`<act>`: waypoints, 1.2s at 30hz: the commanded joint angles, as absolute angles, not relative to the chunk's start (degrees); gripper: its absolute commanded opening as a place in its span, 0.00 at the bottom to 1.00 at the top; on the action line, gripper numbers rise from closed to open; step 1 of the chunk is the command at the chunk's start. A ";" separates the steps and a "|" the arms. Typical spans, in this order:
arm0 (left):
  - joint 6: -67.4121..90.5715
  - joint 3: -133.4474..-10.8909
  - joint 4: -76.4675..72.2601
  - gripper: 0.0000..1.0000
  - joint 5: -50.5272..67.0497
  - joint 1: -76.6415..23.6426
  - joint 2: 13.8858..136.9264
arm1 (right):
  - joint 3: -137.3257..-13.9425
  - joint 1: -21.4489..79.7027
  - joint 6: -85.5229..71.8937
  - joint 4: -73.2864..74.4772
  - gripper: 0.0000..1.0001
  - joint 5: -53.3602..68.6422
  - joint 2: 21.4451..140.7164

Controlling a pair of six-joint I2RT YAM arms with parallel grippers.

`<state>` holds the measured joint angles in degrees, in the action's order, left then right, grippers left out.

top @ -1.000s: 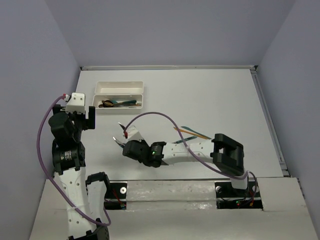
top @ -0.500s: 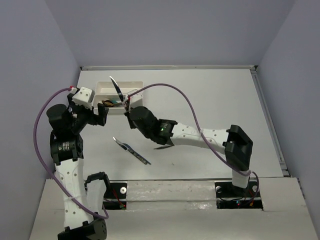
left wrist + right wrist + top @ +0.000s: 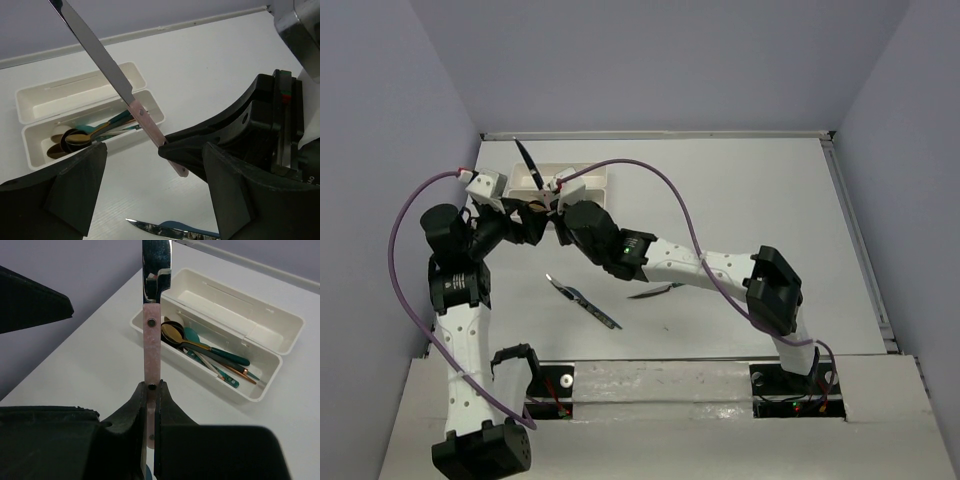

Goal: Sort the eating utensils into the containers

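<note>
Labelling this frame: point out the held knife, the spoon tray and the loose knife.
held knife (image 3: 151, 347), right wrist view, on its pink handle.
spoon tray (image 3: 130, 141), left wrist view, on its near outer wall.
loose knife (image 3: 582, 300), top view, mid-length, where blade meets handle.

White table (image 3: 740, 200), pale lilac walls (image 3: 650, 60)
</note>
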<state>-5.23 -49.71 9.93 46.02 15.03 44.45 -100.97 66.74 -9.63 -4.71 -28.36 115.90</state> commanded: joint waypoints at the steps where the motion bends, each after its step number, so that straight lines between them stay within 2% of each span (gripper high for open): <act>1: 2.27 -48.08 0.45 0.86 45.89 15.12 44.12 | -104.59 66.62 -8.79 -9.40 0.00 -26.63 115.75; 12: 9.75 -45.88 -5.62 0.72 41.75 15.12 49.13 | -104.76 66.62 -9.58 -10.46 0.00 -24.87 115.84; 26: 12.83 -42.98 -9.75 0.61 42.27 14.68 50.97 | -107.31 66.62 -9.76 -10.99 0.00 -22.32 117.42; 29: 13.97 -42.63 -10.72 0.53 42.89 14.68 51.77 | -107.67 66.62 -9.58 -10.81 0.00 -22.15 117.86; 33: 16.08 -41.93 -12.04 0.34 43.16 14.68 51.07 | -108.80 66.62 -9.05 -10.81 0.00 -22.50 118.83; 34: 16.87 -41.75 -12.56 0.24 42.98 14.68 50.89 | -109.07 66.62 -8.70 -10.90 0.00 -22.76 119.09; 35: 17.40 -41.40 -12.74 0.19 42.98 14.68 50.37 | -109.25 66.62 -8.44 -10.90 0.00 -23.02 119.44; 36: 18.19 -41.22 -13.35 0.05 42.98 14.68 50.19 | -109.68 66.62 -7.92 -10.90 0.00 -23.29 119.70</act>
